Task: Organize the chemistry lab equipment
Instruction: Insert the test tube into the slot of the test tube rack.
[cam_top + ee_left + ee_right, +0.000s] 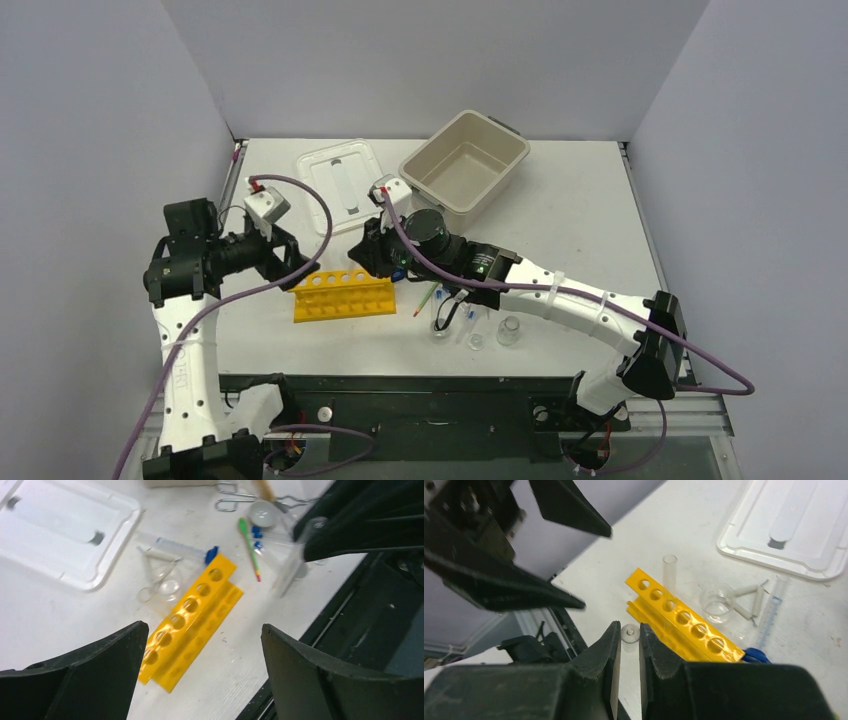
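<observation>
Gripped clear test tube [629,633] in right pincer [629,625], 1 o'clock of yellow rack [343,297] from above; held left pincer [204,627] released, spread wide, 10 o'clock.

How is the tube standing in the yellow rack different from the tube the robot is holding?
The racked tube stands in a hole of the yellow rack; the held tube is in no hole. Nothing grips the racked tube; the right arm's fingers pinch the held tube. Both are clear.
</observation>
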